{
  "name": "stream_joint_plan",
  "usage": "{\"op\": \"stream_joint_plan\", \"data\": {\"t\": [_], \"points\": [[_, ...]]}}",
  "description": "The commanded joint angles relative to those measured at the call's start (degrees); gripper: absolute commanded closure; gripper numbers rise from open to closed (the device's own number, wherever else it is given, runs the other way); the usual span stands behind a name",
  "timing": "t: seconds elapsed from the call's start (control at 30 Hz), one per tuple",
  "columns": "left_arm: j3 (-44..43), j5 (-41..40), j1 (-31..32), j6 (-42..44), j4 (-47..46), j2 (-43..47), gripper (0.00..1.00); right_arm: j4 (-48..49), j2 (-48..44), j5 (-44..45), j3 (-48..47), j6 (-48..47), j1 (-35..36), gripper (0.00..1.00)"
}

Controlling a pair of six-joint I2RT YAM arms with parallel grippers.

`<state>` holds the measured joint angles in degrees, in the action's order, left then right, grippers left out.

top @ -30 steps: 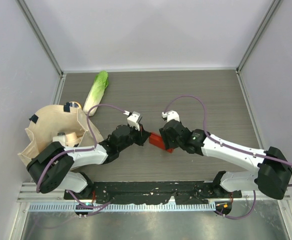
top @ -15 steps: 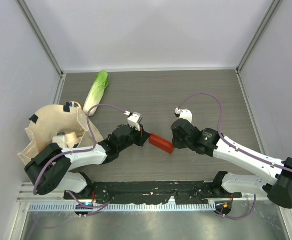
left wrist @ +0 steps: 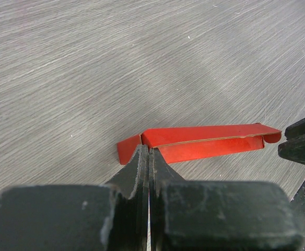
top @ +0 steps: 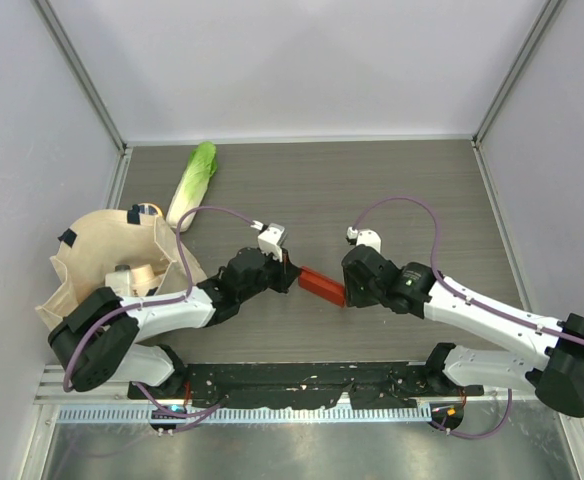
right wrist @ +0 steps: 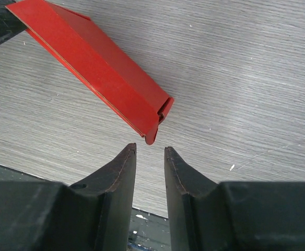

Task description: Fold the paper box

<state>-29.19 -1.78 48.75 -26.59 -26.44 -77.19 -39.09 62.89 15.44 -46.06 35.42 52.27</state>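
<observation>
Grey wood-grain desk [top: 392, 180], pale walls on three sides. A bag [top: 102, 250] and a lettuce [top: 192, 185] lie at the left of the overhead frame, well apart from the work.

Box [top: 322, 284]: red card, folded up into a box shape with standing sides, long and narrow, at the centre of that frame between the two arms.

Left jaws: closed tight on a flap at the box's left end, gripping it. Whether the box rests on the desk or hangs just clear of it, I cannot tell.

Right jaws: parted by a narrow gap, empty, tips just short of the box's right end, where a small tab curls under.

Judgement: folding is part done. The body is creased, but this end is not tucked. The next move, as I read it, calls for the right jaws to advance squarely onto that tab and press or take it while the left grip steadies the box. A skewed approach could crush the thin card.
</observation>
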Motion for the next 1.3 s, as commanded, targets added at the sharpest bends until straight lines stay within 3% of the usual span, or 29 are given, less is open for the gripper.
{"op": "stream_joint_plan", "data": {"t": [0.0,0.43,0.7,1.27], "points": [[-1.0,-0.5,0.6,0.7,6.1,0.2,1.00,4.0,0.1,0.5,0.7,-0.8,-0.1,0.69],[-1.3,-0.9,1.3,1.4,7.5,1.2,1.00,6.9,2.7,3.7,0.3,-1.4,-0.1,0.82],[-2.3,-0.6,2.0,1.5,7.5,0.3,1.00,7.6,2.1,2.2,-0.7,2.4,-0.1,0.99],[-2.5,-1.2,2.9,2.2,8.3,0.2,1.00,13.6,-1.0,-2.9,1.4,11.1,-4.4,0.99]]}}
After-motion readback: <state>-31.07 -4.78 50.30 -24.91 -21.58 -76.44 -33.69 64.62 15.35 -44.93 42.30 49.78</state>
